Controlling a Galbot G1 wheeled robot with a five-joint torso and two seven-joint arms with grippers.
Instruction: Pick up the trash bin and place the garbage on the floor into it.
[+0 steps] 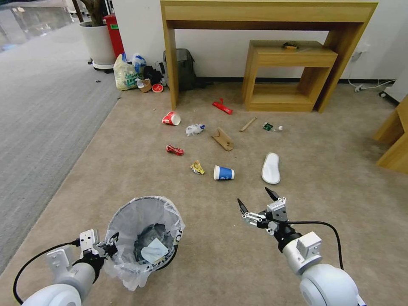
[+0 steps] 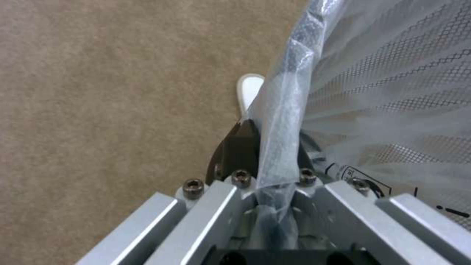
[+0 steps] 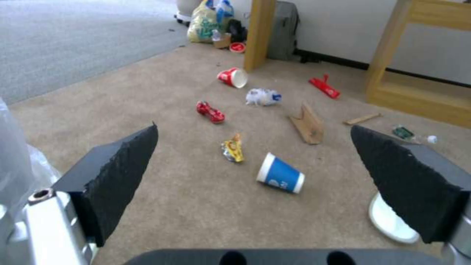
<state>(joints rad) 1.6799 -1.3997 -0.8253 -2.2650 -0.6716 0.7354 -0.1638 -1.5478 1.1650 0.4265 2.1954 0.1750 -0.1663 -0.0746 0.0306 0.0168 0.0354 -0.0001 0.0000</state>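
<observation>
Head view: the left tool point(image 1: 111, 245) is clamped on the bag-lined rim of the trash bin point(image 1: 144, 238), held low at the robot's left. The right tool point(image 1: 257, 203) hangs spread wide above the floor point(image 1: 204, 263), short of the blue cup point(image 1: 223, 173). Bin seemingly secured, collecting begins; next calls for reaching down to that cup.

— What sort of place is this?
— It looks like an office. Beige carpet point(image 1: 297, 221) meets a long stretch of grey ribbed carpet point(image 1: 38, 106), as in an open corridor.
— Anything else?
— A plain wooden console table point(image 1: 267, 12) stands against a white wall, with a potted plant point(image 1: 97, 40), a red box-shaped bin point(image 1: 114, 34) and a power cable point(image 1: 367, 87) nearby.
</observation>
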